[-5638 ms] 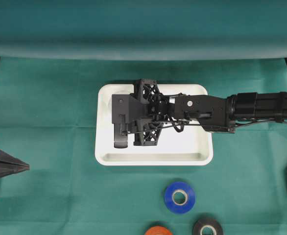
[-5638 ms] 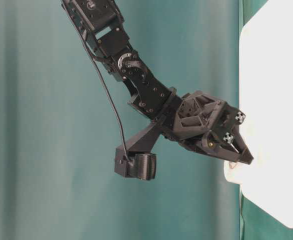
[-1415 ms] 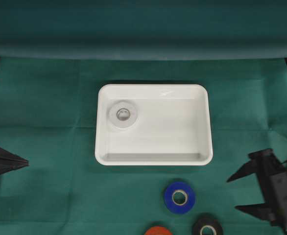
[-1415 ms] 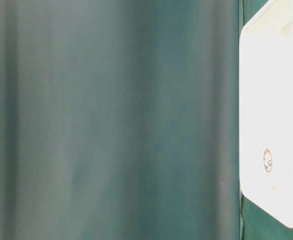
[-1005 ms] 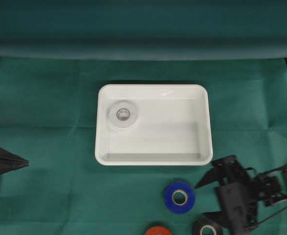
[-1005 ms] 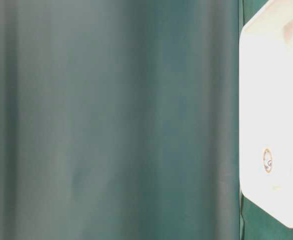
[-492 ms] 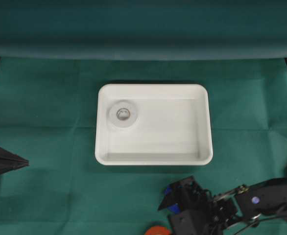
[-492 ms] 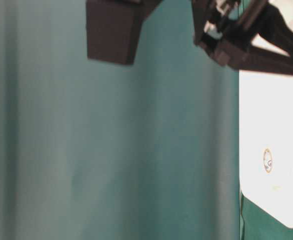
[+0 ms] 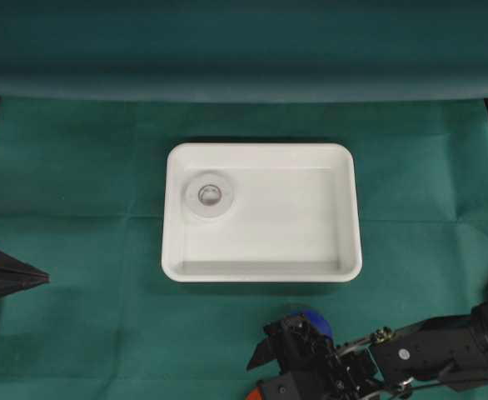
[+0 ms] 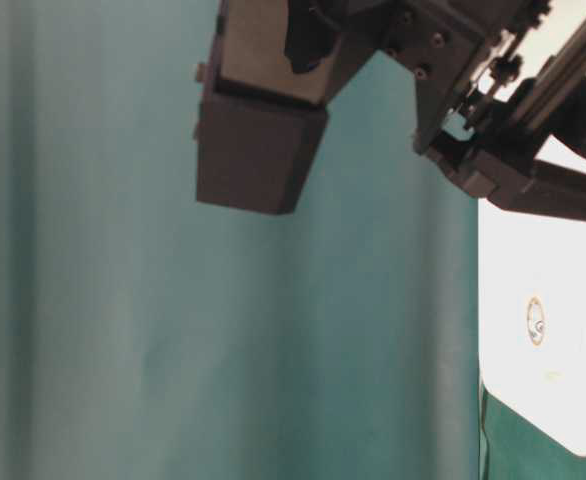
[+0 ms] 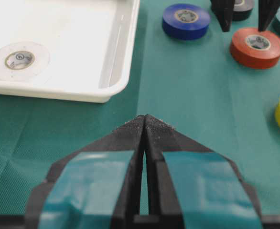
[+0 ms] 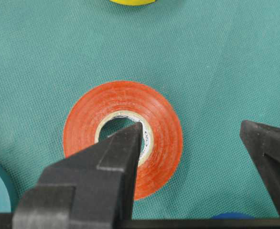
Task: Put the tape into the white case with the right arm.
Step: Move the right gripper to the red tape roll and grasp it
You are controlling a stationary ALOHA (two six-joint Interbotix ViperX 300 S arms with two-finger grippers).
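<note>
We get even, soft light in the overhead view — only a thin shadow under the white case [image 9: 261,271]. In the table-level view it blows out to flat glare at right, and the right arm [image 10: 393,60] at the top is close and blurred. The right wrist view is sharp on the cloth [image 12: 216,62] weave — near fingers [image 12: 106,171] soft.

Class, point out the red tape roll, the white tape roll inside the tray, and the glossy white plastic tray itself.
red tape roll [image 12: 160,129]: right wrist view, its orange-red top face.
white tape roll [image 11: 36,53]: left wrist view, its flat top.
glossy white plastic tray [image 9: 356,218]: overhead view, its right rim.
</note>
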